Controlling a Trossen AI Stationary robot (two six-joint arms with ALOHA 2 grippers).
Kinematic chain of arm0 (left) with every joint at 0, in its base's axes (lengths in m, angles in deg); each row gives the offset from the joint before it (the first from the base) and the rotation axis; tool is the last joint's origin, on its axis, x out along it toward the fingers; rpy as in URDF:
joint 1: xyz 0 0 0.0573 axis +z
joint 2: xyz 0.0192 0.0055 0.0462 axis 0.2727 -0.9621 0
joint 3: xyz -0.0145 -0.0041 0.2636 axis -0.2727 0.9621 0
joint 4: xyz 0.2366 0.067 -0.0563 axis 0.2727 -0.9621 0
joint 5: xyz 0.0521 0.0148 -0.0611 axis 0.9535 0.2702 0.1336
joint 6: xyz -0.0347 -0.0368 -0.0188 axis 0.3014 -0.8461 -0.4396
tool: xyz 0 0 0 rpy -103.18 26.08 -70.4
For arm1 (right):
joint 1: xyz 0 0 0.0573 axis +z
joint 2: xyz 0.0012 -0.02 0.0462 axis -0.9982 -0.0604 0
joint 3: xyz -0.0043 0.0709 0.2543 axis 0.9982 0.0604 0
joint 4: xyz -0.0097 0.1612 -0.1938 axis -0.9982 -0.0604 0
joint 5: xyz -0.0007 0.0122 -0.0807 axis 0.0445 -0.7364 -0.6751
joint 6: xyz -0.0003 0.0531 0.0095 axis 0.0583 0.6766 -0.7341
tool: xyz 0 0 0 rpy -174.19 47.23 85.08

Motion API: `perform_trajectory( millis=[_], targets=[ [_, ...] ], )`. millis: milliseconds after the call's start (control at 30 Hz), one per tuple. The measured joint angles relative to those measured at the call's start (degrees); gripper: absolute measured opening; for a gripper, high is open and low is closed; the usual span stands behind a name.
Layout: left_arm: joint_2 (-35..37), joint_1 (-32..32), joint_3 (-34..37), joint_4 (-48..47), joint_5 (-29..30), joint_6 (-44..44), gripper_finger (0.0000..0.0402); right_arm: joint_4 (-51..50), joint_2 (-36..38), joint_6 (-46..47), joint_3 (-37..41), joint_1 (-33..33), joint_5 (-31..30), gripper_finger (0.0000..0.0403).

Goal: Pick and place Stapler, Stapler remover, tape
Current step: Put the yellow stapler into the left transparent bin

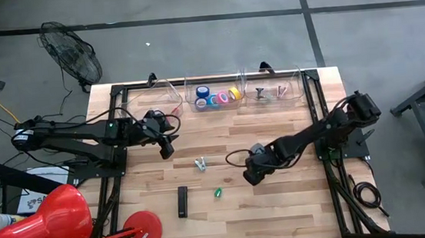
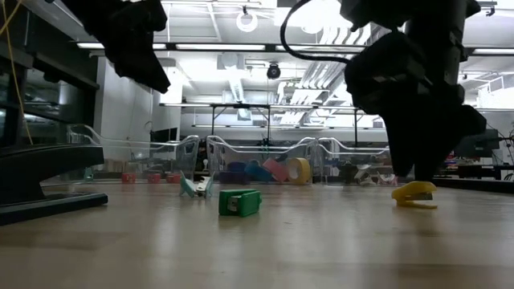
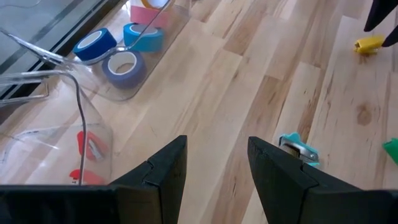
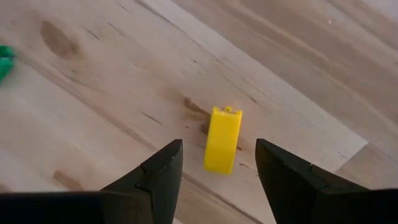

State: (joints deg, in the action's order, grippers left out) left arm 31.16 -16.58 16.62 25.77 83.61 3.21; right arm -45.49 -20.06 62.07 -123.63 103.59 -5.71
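While the right gripper [image 4: 214, 168] hangs low over a small yellow stapler [image 4: 222, 139], its fingers are spread to either side with the stapler lying in the gap just ahead of the tips, not yet pinched. The left gripper [image 3: 214, 165] is also spread and empty, raised above the table near the left clear bin [image 1: 149, 100], with a teal staple remover [image 3: 298, 149] on the wood just past its tips.

The tape rolls [image 1: 217, 97] (blue, purple, pink and yellow) already sit in the middle bin [image 1: 191, 84]; a green mini stapler [image 1: 218, 192] and a black stapler [image 1: 183, 202] lie loose on the table.

The risk I see is in the closing: the yellow stapler lies at a slight slant to the fingers, so a squeeze could twist it or squirt it out across the smooth wood, and a descent that is too shallow would only nip its top edge.

From above, the right arm hides the yellow stapler completely; the low view and both wrist views reveal it. The low view, though, cannot say how the stapler sits between the fingers, which the right wrist view gives plainly. Red items in the left bin show most clearly from the left wrist.
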Motion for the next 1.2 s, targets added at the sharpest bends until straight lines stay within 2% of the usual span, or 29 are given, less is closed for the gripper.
perform_trajectory(
  millis=[400,1000,1200],
  targets=[
    [0.0,0.0,0.0,-0.6,0.0,0.0,0.0168,0.4,-4.8,5.5,-0.1,3.4,-0.4,0.0189],
    [0.0,0.0,0.0,-0.7,0.1,0.5,0.0168,1.5,-4.9,0.2,0.0,1.1,1.7,0.0075],
    [0.0,0.0,0.0,-0.7,0.1,0.5,0.0168,2.5,-4.9,-3.9,0.0,0.4,5.7,0.0065]
  ],
)
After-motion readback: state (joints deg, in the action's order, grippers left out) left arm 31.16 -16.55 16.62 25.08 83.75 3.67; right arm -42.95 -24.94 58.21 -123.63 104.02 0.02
